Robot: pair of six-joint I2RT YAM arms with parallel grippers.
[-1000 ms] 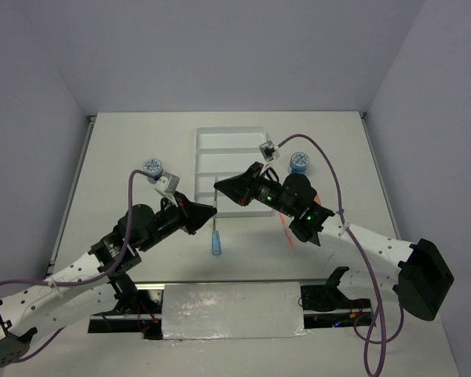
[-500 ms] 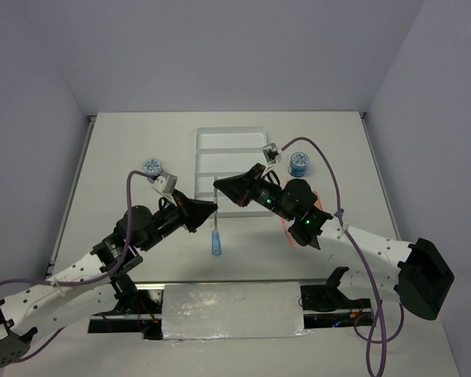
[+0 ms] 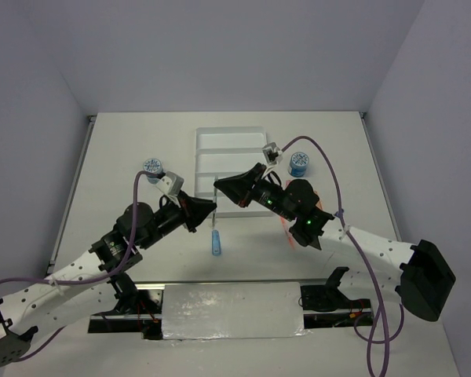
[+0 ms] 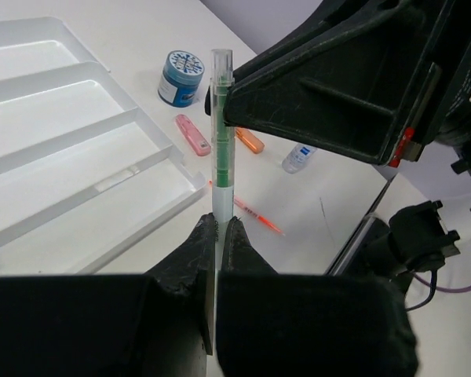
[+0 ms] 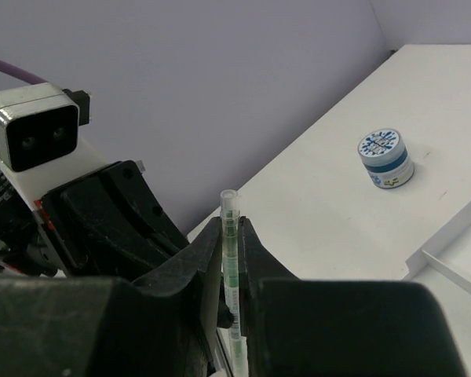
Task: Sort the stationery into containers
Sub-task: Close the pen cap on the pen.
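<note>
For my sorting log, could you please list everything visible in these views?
divided tray: one, white, far centre of the table.
round tubs: two, blue-white patterned; one left of the tray, one to its right.
green pen: one, gripped in the air at both ends.
orange pen: one, on the table by the tray's corner.
pink stick, orange stick: one each, near the right tub.
blue stick: one, nearer the arms.
tube: one, white-blue, beside the orange stick.
table: one, white.
left end effector, right end effector: black, both shut on the green pen.

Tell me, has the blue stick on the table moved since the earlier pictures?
No. The blue stick keeps its place just below the tray's near edge.
</note>
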